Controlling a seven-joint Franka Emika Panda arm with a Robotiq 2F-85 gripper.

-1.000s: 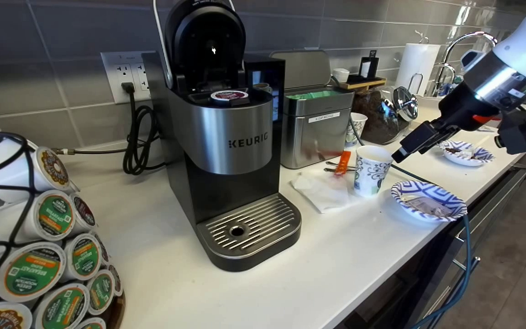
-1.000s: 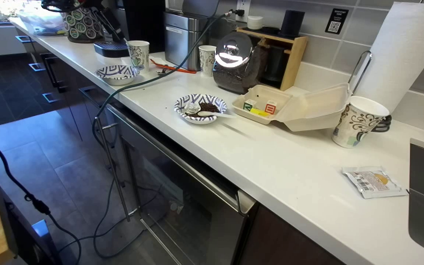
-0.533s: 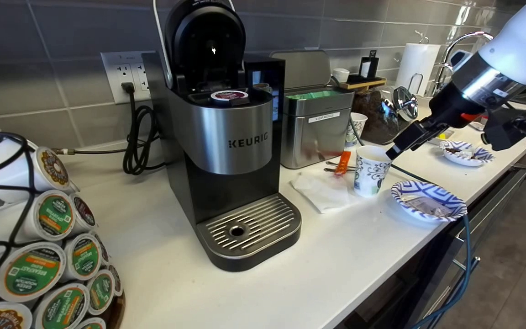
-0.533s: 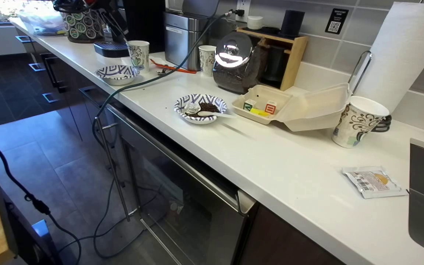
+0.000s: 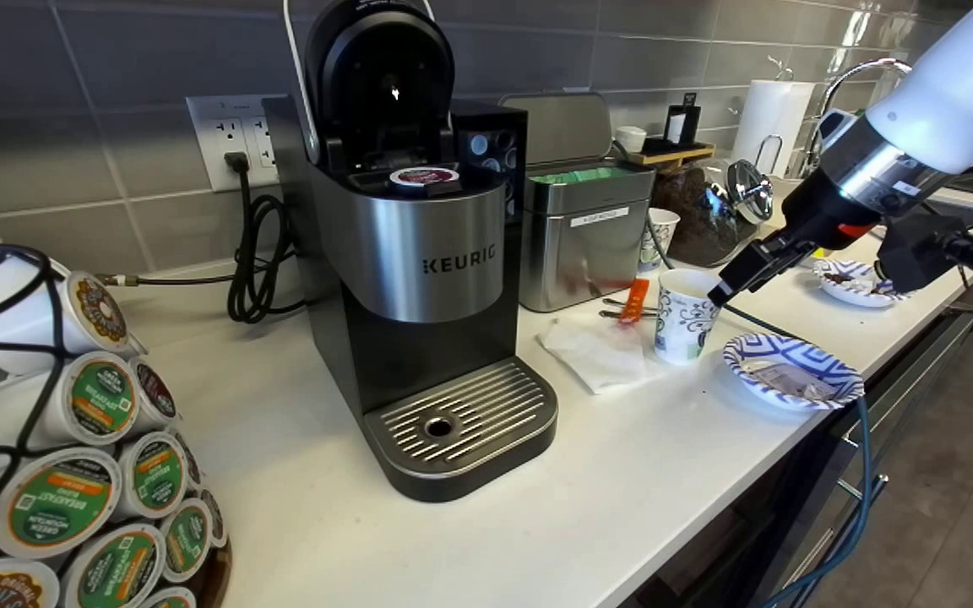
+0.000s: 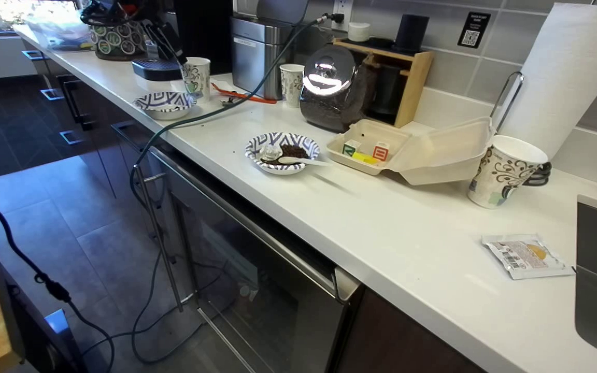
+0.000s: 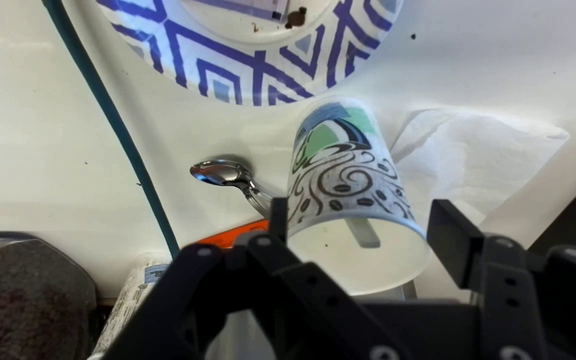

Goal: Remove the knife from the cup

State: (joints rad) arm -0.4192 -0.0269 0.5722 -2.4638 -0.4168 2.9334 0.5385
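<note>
Grey wall tiles [image 5: 157, 101] backed the white counter [image 5: 470, 549]. Right of centre in an exterior view, the small patterned cup [image 5: 687, 325] stood upright, its mouth upward. What seemed to be the knife [image 7: 364, 233] showed inside that mouth, near mid-frame in the wrist view: a flat grey strip, its long axis slanting from the rim's upper arc down and rightward to a blunt end, the rest hidden by the cup wall. The gripper [image 7: 360, 227] had its fingers spread, one each side of the mouth; whether either touched the rim could not be told. A blue-patterned bowl [image 7: 240, 70] lay just beside the cup, at the top of the wrist view and near the counter's front edge in both exterior views. White surface stretched from that edge to the coffee machine [image 5: 419, 253]. Only the wrist view looked into the cup.
</note>
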